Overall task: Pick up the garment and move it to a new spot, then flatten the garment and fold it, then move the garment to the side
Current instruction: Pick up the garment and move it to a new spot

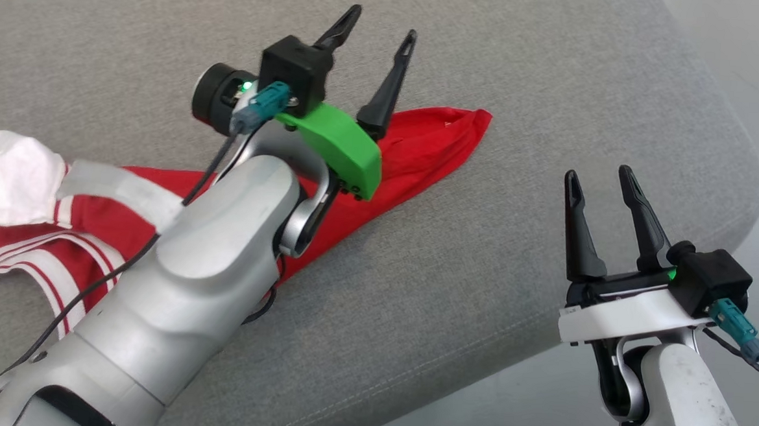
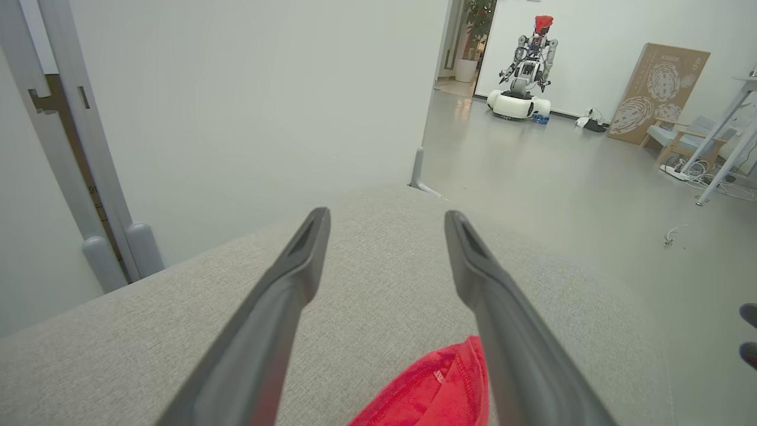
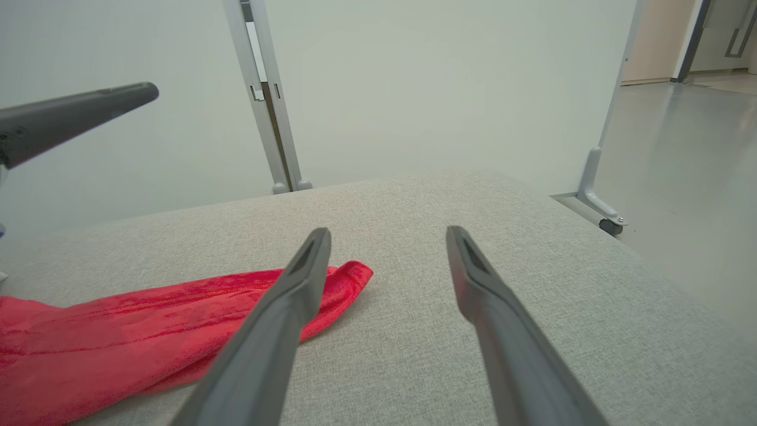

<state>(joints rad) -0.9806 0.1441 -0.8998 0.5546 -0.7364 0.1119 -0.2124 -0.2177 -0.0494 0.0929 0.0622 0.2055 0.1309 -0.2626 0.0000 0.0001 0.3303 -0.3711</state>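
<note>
Item: garment [image 1: 422, 150], red with white-striped trim, lying loose on the grey cushion [image 1: 523, 65] as one long, narrow, partly gathered strip. Long axis: diagonal, from a bunched striped end with a white part near the cushion's left side to a tapered red tip out toward the middle, short of the right edge. Not flattened, not folded. Left pincer [image 1: 383, 21]: directly over the strip just behind the tapered tip, fingers spread wide, nothing between them, pointing toward the far edge; the tip shows low between its fingers in its own wrist view. Right pincer [image 1: 598, 172]: by the cushion's near right edge, fingers likewise apart and empty, well apart from the cloth; the tip lies ahead and to its left. Judged nearer arm: left, for the tip; the striped end sits closest to the left forearm.
</note>
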